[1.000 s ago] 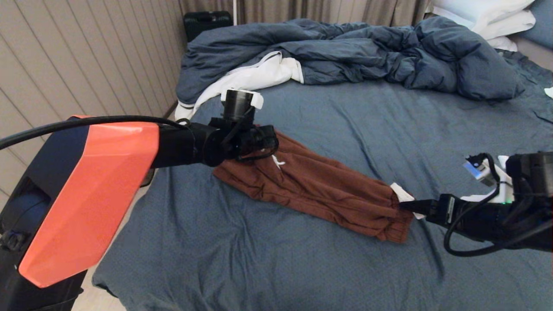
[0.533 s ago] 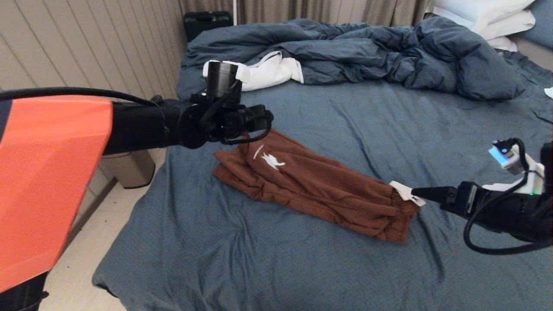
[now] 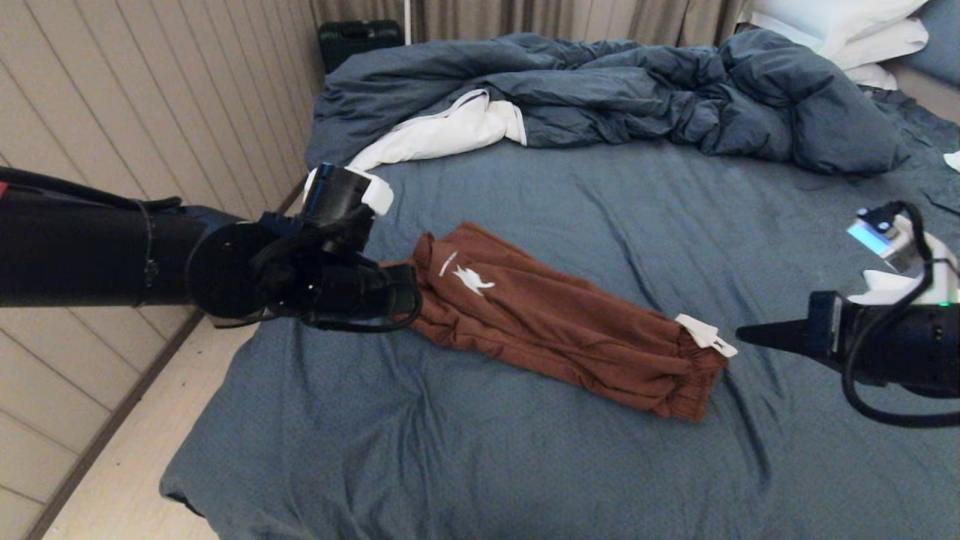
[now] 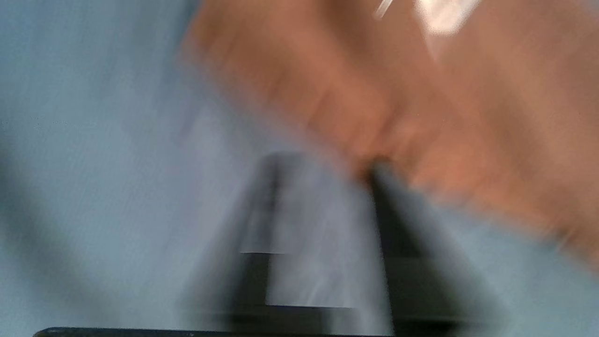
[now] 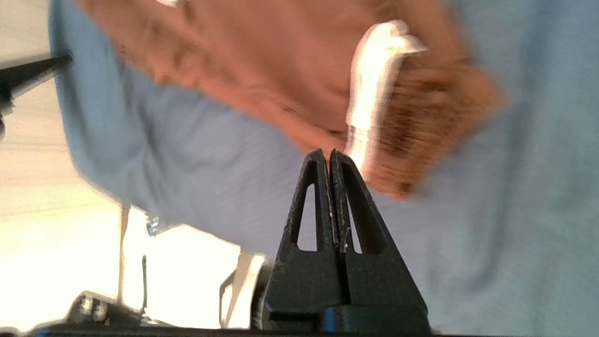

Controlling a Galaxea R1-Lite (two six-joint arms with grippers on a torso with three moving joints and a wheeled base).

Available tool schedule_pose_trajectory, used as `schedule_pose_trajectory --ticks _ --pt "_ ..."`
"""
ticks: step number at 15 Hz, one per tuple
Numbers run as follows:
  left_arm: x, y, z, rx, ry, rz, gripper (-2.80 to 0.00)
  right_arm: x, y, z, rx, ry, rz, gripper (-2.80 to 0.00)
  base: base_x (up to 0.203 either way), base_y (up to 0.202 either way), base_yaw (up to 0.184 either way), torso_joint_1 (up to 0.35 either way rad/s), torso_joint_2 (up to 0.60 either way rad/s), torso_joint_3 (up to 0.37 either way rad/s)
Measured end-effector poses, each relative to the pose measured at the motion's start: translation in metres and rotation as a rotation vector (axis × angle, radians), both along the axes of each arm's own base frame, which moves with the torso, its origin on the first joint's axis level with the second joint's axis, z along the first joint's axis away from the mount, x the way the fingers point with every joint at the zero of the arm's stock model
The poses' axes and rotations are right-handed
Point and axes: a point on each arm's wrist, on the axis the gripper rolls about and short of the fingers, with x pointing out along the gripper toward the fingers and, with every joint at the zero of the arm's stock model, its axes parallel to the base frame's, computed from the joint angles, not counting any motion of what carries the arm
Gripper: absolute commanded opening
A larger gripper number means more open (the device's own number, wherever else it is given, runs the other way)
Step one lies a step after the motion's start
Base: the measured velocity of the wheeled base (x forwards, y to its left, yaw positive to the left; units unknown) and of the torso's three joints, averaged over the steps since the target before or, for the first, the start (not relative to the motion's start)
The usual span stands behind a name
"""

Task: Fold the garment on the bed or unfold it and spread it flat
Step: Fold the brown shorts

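Evidently, the rust-brown soft shorts (image 3: 555, 322) lay folded lengthwise on the slate-blue bed (image 3: 465, 465). Left hand (image 3: 409, 292) touched their near end, grip state indeterminate; right hand (image 3: 742, 334), clenched empty, stood just beside the waistband. Any regrasp should pinch the layers evenly.

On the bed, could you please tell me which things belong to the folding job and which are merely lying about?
Belongs to the job:
- rust-brown shorts
- bed
- left gripper, at the shorts' printed end
- right gripper, shut, just clear of the waistband end

Lying about:
- blue duvet
- white pillows
- black case by the wall
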Motion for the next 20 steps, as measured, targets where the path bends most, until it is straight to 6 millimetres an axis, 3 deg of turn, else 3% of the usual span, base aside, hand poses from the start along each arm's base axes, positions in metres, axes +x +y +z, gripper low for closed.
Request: schedule_pose_trajectory --ticks 3,5,9,14,20 --pt "-0.037 0.023 -0.026 -0.007 0.073 0.028 -2.80 0.036 0.035 0.000 -0.010 0.094 0.131 -2.80 0.000 0.000 0.000 0.000 0.00 0.000" --pt "-0.037 0.021 -0.031 -0.062 0.014 0.029 -2.80 0.061 0.062 -0.007 -0.022 0.148 0.205 -2.80 0.000 0.000 0.000 0.000 0.00 0.000" --pt "0.001 -0.010 -0.036 -0.129 -0.085 0.021 -2.80 0.100 0.108 -0.031 -0.061 0.225 0.289 -2.80 0.000 0.000 0.000 0.000 0.00 0.000" --pt "0.053 -0.048 -0.049 -0.148 -0.124 0.020 -2.80 0.127 0.141 -0.059 -0.108 0.264 0.326 -2.80 0.000 0.000 0.000 0.000 0.00 0.000" --pt "0.074 -0.064 -0.082 -0.114 -0.079 0.020 -2.80 0.152 0.164 -0.064 -0.125 0.228 0.326 -2.80 0.000 0.000 0.000 0.000 0.00 0.000"
